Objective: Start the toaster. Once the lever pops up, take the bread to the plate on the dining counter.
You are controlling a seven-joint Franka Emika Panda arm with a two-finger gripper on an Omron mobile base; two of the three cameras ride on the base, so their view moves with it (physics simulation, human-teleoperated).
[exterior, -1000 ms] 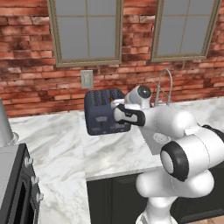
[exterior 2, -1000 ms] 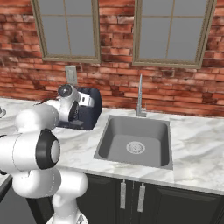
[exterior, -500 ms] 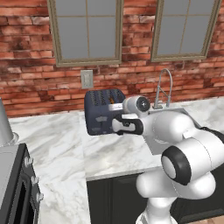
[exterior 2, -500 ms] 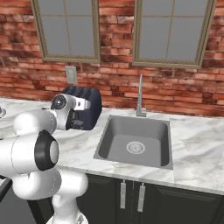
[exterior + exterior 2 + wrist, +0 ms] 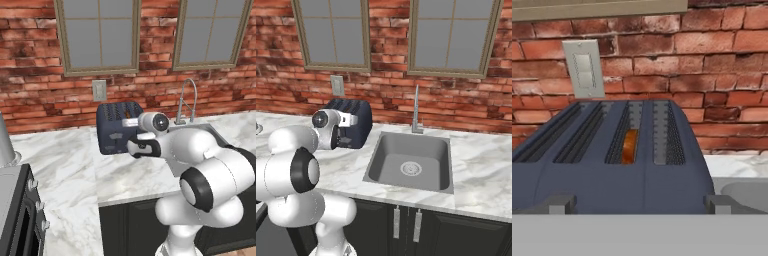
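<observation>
The dark navy toaster [image 5: 116, 129] [image 5: 358, 121] stands on the marble worktop against the brick wall. The bread [image 5: 629, 146] sits low in one of its middle slots, and a brown edge of the bread [image 5: 131, 121] peeks out in the left base view. My gripper [image 5: 133, 147] [image 5: 349, 138] is open, level with the toaster's front face and close to its right end, with nothing between its fingers. In the hand view I look over the toaster's top from just in front of it. The plate and the dining counter are out of view.
A steel sink [image 5: 410, 161] with a tall faucet [image 5: 416, 108] lies right of the toaster. A wall outlet [image 5: 584, 69] is on the bricks behind it. A stove [image 5: 17, 210] stands at the far left, with bare marble worktop [image 5: 65, 160] between it and the toaster.
My hand has come down and slightly left, from above the toaster's right end to its front face. The jaws stayed open. The toaster and bread have not moved.
</observation>
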